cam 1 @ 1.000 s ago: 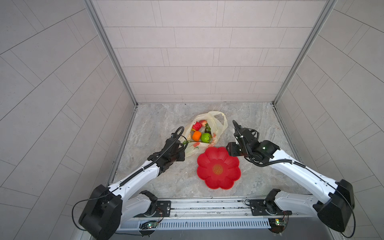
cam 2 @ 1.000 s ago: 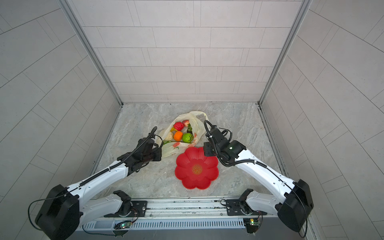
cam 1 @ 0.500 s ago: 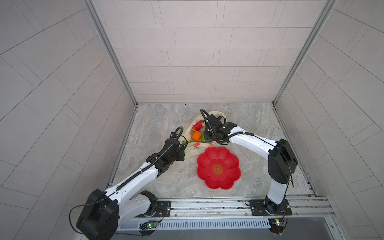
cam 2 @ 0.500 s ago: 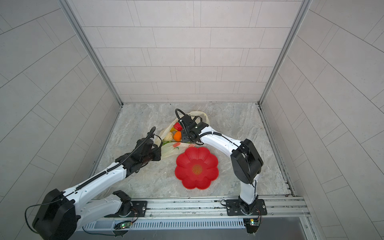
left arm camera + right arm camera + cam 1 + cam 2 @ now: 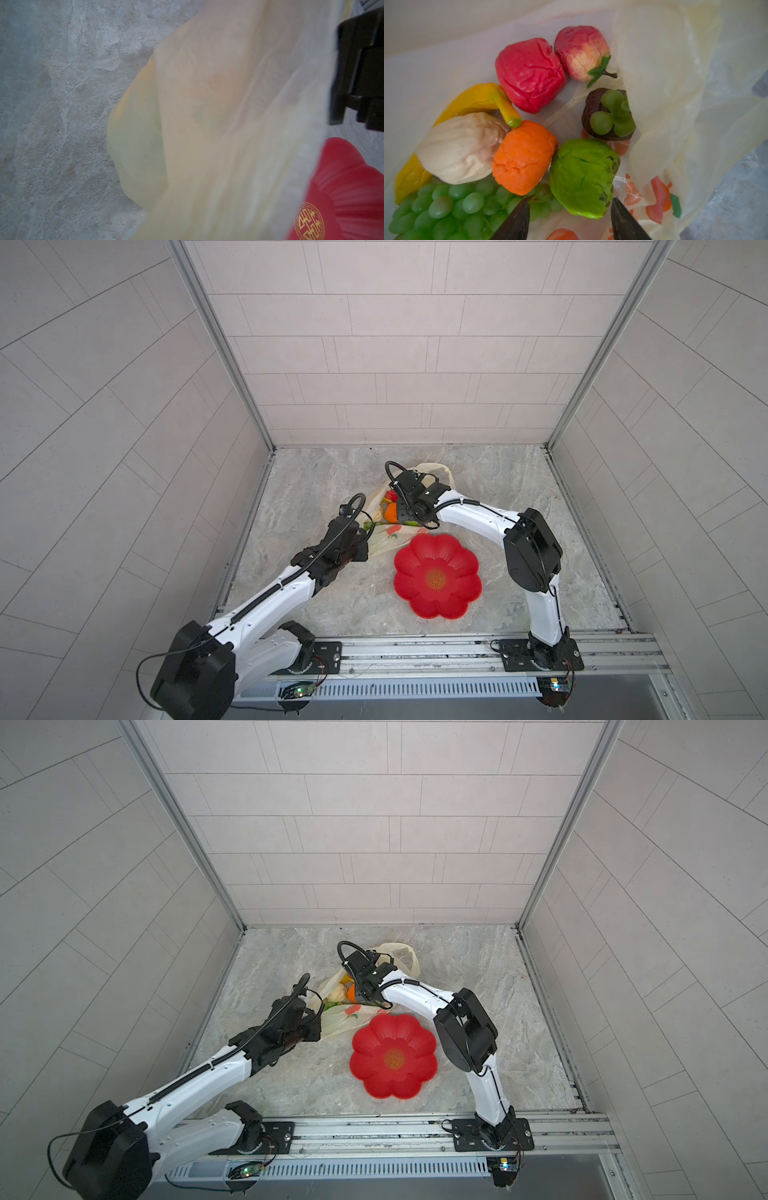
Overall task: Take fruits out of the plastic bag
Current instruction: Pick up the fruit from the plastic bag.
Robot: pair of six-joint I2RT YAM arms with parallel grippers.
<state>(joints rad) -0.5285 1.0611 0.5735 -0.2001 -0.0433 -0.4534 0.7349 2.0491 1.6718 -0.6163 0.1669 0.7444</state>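
The plastic bag [image 5: 384, 546] lies on the marble floor with its mouth spread. My left gripper [image 5: 363, 546] is shut on the bag's near edge, and in the left wrist view the bag's pale film [image 5: 228, 124] covers the middle of the picture, with a dark jaw showing at the upper right. My right gripper [image 5: 569, 205] stands open inside the bag's mouth. The green ball [image 5: 583, 176] lies just ahead of its fingertips, not held. Around it lie the other fruits: orange [image 5: 523, 158], cream bulb [image 5: 460, 147], banana [image 5: 475, 99], grape bunch [image 5: 446, 209], red piece [image 5: 530, 74], red-and-cream piece [image 5: 581, 52] and mangosteen [image 5: 606, 118].
A red flower-shaped plate [image 5: 436, 556] sits on the floor just in front of the bag, between the two arms. The bag's loop handle [image 5: 440, 470] lies behind the right wrist. Tiled walls close the cell at the back and on both sides.
My right arm has swung from beside the plate over to the bag and come down into its mouth. Its jaws narrowed and widened again. The left arm has stayed holding the bag.
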